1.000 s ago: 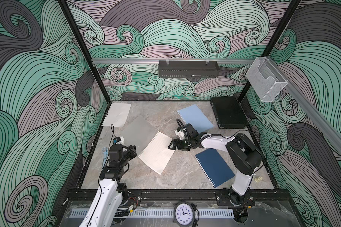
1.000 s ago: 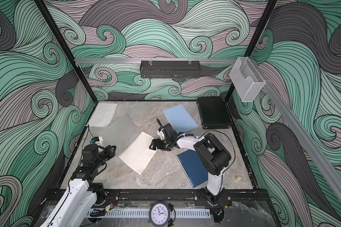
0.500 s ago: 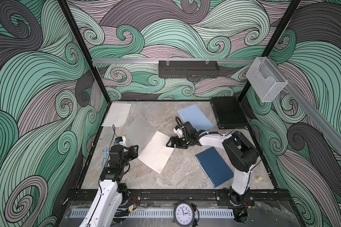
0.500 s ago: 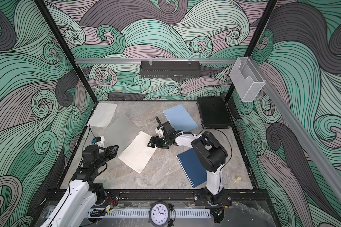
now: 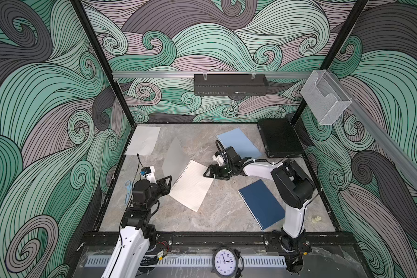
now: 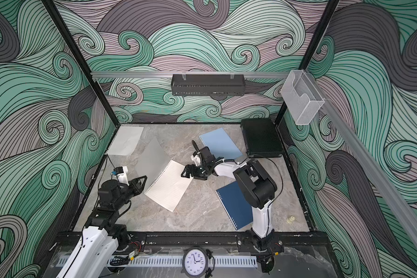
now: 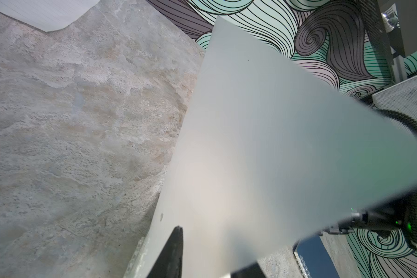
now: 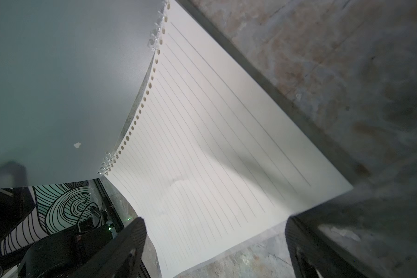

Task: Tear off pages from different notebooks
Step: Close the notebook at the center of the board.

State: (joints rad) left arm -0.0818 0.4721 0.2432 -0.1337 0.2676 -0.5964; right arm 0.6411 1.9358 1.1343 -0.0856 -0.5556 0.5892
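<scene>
The cream lined notebook (image 5: 192, 186) lies mid-table, and its frosted grey cover (image 5: 176, 156) is lifted up from the spiral edge. My left gripper (image 5: 165, 184) is at that spiral edge, open, with the cover (image 7: 263, 144) passing between its parted fingers. My right gripper (image 5: 208, 171) stands open astride the notebook's opposite corner, the lined top page (image 8: 226, 156) lying between its fingers (image 8: 135, 231). The light blue notebook (image 5: 238, 143) lies behind the right gripper. The navy notebook (image 5: 261, 204) lies near the front right. One loose page (image 5: 143, 140) rests at the back left corner.
A black case (image 5: 281, 138) lies at the back right. Light blue scissors (image 5: 127, 190) sit by the left wall and a small white piece (image 5: 316, 219) lies at the front right. A white mesh holder (image 5: 323, 96) hangs on the right rail and a black tray (image 5: 230, 84) on the back wall.
My left gripper's jaws have parted round the cover. Both arms have barely shifted, and the notebook stays in place.
</scene>
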